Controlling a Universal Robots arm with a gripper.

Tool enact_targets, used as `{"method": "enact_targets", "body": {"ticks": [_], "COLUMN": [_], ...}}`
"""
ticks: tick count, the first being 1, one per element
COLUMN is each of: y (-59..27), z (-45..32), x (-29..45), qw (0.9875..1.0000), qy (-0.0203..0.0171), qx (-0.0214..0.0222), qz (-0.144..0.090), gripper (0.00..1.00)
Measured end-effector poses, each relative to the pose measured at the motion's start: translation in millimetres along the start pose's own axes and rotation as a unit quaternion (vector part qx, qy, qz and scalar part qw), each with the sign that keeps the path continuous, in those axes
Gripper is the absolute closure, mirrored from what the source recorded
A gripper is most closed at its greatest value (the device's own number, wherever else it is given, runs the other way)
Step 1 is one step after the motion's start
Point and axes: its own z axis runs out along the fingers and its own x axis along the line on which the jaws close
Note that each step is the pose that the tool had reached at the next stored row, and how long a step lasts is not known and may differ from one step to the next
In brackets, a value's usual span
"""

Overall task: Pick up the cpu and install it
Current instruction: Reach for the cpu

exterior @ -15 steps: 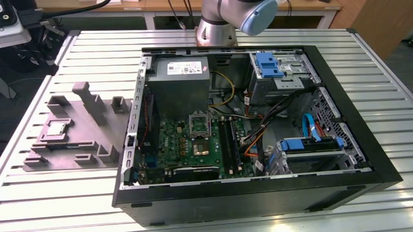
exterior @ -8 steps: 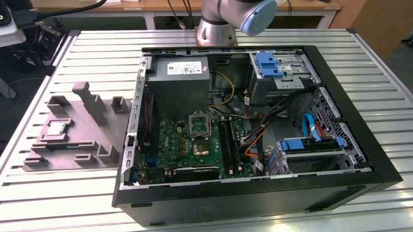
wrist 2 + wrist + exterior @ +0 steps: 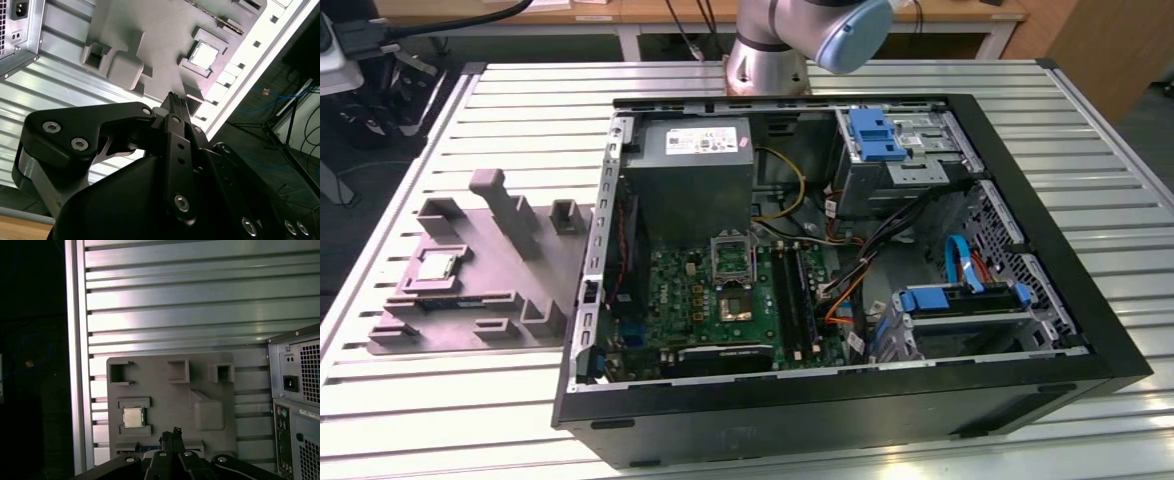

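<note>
cpu (image 3: 438, 265): in grey holder (image 3: 480, 300), the exterior view's left.
claw (image 3: 172, 434): narrow, empty.
progress: pickup and install both left.

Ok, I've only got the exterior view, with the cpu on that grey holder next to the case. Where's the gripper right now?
Observer: In both wrist views the gripper points down toward the grey holder, well apart from the cpu.
Operator: Is it carrying anything?
Observer: No, in the second wrist view its fingertips meet with nothing between them.
</note>
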Motion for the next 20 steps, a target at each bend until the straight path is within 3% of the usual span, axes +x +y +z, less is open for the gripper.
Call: {"method": "enact_targets", "body": {"ticks": [20], "y": [-0.9], "z": [1.0], "x": [11.2], "qw": [1.0000], "qy": [0.0000], "qx": [0.0000], "qz": [0.000], "gripper": [0.89]}}
